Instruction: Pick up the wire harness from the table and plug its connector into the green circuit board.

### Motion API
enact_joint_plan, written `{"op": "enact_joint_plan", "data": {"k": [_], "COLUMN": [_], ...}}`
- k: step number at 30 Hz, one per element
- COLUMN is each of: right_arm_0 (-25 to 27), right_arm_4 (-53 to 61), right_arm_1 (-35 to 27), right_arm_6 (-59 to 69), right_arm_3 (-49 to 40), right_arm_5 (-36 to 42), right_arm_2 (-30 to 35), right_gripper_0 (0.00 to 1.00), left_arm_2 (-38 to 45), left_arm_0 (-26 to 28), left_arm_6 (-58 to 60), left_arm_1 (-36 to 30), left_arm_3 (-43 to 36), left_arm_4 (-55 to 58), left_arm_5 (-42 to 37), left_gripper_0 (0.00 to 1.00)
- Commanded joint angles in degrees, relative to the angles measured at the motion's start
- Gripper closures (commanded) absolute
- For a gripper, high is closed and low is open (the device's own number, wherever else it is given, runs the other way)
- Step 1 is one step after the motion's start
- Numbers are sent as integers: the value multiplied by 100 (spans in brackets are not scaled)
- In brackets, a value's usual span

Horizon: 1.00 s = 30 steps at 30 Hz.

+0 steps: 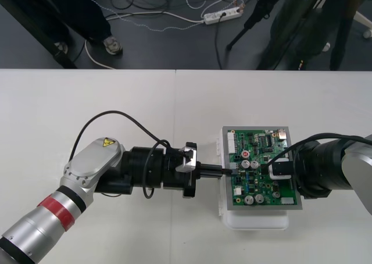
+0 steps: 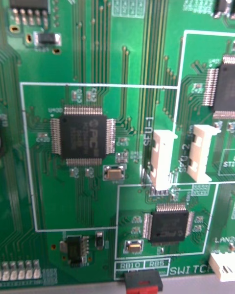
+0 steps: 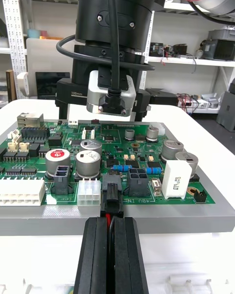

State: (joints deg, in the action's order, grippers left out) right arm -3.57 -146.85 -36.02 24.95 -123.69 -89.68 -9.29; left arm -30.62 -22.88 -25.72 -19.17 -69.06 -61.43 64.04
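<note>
The green circuit board (image 1: 256, 143) lies on its white base (image 1: 256, 220) right of the table's middle. My left gripper (image 1: 228, 170) reaches in level from the left to the board's left edge. In the left wrist view this gripper (image 3: 111, 221) is shut on the wires just behind the harness's black plug (image 3: 111, 192), with a red wire showing between the fingers (image 3: 93, 255). The plug sits in the row of connectors at the board's (image 3: 117, 149) edge, between a white connector and a black one. My right gripper (image 1: 279, 169) hangs low at the board's right edge, seen as the other gripper (image 3: 111, 98) in the left wrist view.
Tall capacitors and a white block component (image 3: 175, 179) stand on the board just behind the plug. The right wrist view looks closely down on the board (image 2: 122, 54) with black chips and white headers (image 2: 161, 159). Bare table stretches left of and in front of the board.
</note>
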Motion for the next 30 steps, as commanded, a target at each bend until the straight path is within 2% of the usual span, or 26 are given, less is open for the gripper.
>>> {"op": "enact_joint_plan", "data": {"k": [1,30], "right_arm_0": [-48,-48], "right_arm_4": [7,-28], "right_arm_1": [95,86], "right_arm_6": [300,300], "right_arm_3": [-208,-208], "right_arm_5": [-32,-32], "right_arm_2": [-90,-90], "right_gripper_0": [0,0], "left_arm_2": [-49,-40], "left_arm_0": [-120,-111], "left_arm_6": [-21,-56], "left_arm_1": [291,414], "left_arm_3": [-257,-257], "left_arm_4": [-35,-123], "left_arm_5": [-182,-287], "left_gripper_0": [100,100]}}
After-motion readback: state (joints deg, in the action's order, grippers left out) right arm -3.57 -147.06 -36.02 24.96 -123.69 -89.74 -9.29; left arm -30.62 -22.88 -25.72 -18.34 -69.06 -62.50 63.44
